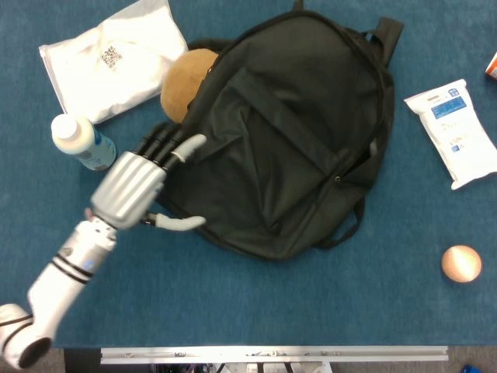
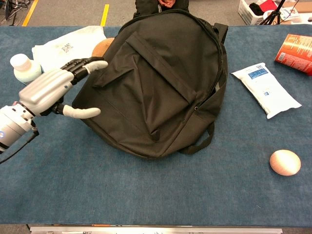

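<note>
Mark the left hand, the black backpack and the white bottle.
left hand (image 1: pixel 132 185), head view, on the silver back of the hand.
black backpack (image 1: pixel 299 116), head view, on its front panel.
white bottle (image 1: pixel 68 130), head view, on its cap.

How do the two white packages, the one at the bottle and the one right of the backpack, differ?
The left white package is bigger and plain with a small code mark; the right white package is smaller with blue print. The left one lies beside the bottle, the right one lies alone. Both lie flat on the table.

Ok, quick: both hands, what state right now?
Left hand: open, fingers spread at the edge of the black backpack, holding nothing.
Right hand: not in view.
</note>
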Robot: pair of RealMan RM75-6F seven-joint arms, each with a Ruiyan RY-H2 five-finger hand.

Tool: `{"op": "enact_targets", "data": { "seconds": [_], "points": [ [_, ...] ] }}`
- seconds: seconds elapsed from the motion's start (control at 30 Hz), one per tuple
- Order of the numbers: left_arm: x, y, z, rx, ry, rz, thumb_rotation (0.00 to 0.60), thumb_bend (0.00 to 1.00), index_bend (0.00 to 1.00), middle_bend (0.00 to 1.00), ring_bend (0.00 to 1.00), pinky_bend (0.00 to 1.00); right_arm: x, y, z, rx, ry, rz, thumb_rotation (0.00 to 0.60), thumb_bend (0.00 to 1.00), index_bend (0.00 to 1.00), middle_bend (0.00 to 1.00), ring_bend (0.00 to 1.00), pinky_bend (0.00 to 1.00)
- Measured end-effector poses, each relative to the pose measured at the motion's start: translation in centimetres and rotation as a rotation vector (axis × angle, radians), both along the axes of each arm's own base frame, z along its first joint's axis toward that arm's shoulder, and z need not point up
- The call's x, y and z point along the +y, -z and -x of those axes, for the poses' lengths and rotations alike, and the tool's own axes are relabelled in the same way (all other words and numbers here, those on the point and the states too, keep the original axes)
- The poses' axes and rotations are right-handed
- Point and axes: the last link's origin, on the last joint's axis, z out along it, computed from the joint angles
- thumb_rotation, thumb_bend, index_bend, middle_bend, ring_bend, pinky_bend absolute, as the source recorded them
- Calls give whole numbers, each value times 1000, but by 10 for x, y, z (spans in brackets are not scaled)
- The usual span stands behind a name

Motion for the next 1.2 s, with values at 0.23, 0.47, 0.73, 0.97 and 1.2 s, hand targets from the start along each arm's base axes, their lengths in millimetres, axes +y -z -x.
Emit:
{"op": "enact_targets", "data": {
  "seconds": [0.23,0.47,0.73,0.97,1.2],
  "points": [
    [-11,-52,17,-24,-41,-76,122,24,0,0,0,0,3,2,8,-9,29,-6,600,129,215,343,201,181],
    [-26,-92,37,-19,-148,-176,291,24,0,0,0,0,2,4,11,-7,42,-17,600,129,215,343,200,181],
    [-38,-113,64,100,-323,-257,600,24,20,0,0,0,3,2,15,17,66,-21,600,136,215,343,200,181],
    [-57,-128,78,197,-479,-298,600,24,40,0,0,0,4,3,19,40,81,-34,600,162,215,343,200,181],
    [-71,-136,81,212,-529,-340,600,24,39,0,0,0,3,9,19,37,71,-95,600,162,215,343,201,181]
  ]
}}
